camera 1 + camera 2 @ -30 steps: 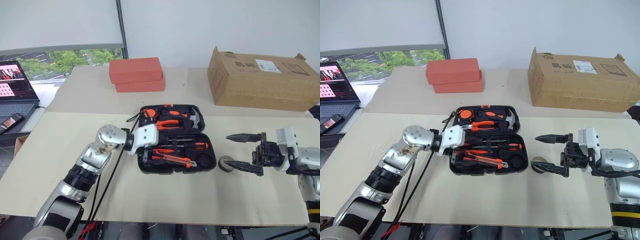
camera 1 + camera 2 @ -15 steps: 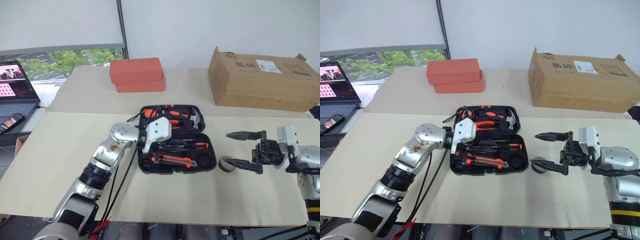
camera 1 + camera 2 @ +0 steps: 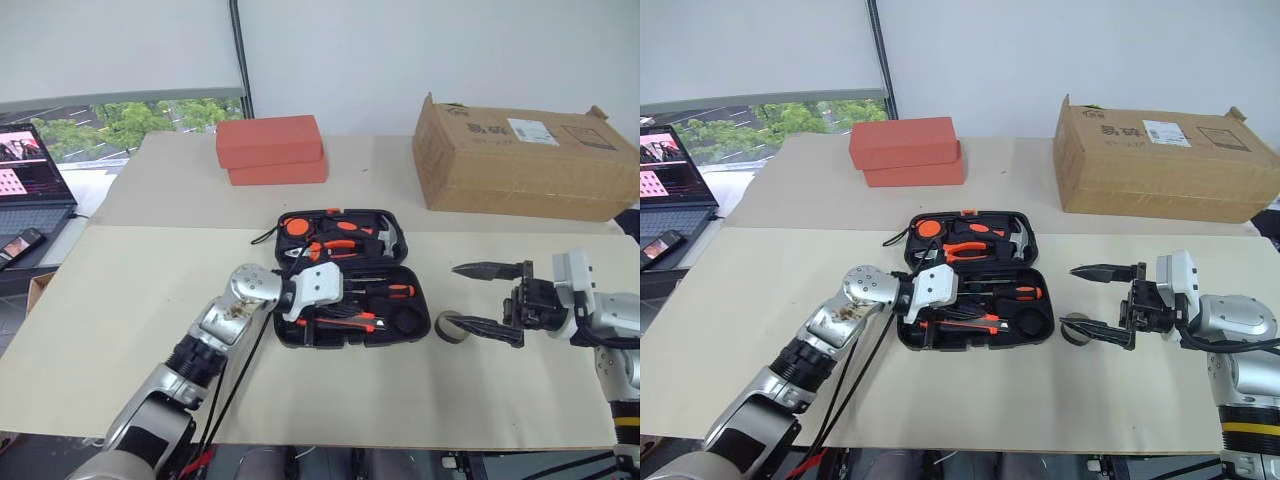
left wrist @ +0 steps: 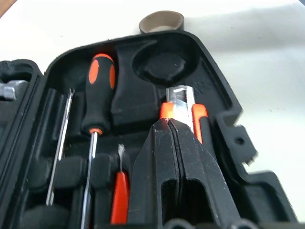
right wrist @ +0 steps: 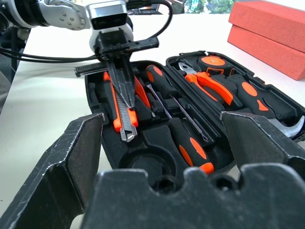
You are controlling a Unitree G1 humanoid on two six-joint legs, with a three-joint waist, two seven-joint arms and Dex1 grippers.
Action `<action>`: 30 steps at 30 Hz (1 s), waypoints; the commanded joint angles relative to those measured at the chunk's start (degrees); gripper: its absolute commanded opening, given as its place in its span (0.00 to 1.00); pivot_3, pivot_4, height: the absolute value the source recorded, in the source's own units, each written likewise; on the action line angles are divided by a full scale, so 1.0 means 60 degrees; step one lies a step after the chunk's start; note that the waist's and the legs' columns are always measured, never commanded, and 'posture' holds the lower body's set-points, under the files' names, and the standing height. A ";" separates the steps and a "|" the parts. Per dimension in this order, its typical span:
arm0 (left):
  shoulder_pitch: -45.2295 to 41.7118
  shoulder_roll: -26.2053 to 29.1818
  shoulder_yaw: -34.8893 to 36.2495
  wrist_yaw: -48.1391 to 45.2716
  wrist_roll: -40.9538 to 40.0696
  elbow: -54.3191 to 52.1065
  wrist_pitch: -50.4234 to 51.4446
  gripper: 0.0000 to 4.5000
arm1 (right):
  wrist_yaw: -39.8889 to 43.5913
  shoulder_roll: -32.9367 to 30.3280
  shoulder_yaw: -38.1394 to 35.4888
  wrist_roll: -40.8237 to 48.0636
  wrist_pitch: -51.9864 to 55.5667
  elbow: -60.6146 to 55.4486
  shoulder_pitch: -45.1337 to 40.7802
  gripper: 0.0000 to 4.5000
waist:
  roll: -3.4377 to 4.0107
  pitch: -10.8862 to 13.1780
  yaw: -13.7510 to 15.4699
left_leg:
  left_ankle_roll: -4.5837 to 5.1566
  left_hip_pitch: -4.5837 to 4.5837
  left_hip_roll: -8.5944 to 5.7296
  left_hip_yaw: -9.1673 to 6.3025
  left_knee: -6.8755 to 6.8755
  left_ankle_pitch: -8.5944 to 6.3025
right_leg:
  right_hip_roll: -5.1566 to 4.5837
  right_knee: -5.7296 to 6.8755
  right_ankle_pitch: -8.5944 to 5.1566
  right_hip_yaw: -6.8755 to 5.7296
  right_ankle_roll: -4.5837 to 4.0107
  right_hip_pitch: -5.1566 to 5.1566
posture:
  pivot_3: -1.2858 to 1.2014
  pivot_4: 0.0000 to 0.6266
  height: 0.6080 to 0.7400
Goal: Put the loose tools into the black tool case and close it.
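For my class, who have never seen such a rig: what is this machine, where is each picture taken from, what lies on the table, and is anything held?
It is a humanoid robot with two arms, each ending in a black two-fingered gripper. Two pictures come from cameras in its head, looking down at the table; two come from its wrists, looking along the fingers. On the table lies an open black tool case. The left gripper is shut, its tips over the utility knife in the case. The right gripper is open and holds nothing; a tape ring lies by its lower finger.
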 commanded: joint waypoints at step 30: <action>0.0104 0.0267 0.0338 -0.0705 -0.0122 0.1128 -0.1184 0.01 | 0.0103 -0.0011 -0.0079 0.0188 -0.0003 -0.0077 -0.0479 1.00 | 0.0000 0.0000 0.0033 | -0.0001 -0.0004 -0.0004 0.0000 0.0002 0.0001 | -0.0008 0.0001 0.0000 -0.0012 0.0000 0.0004 | 0.52 0.24 0.79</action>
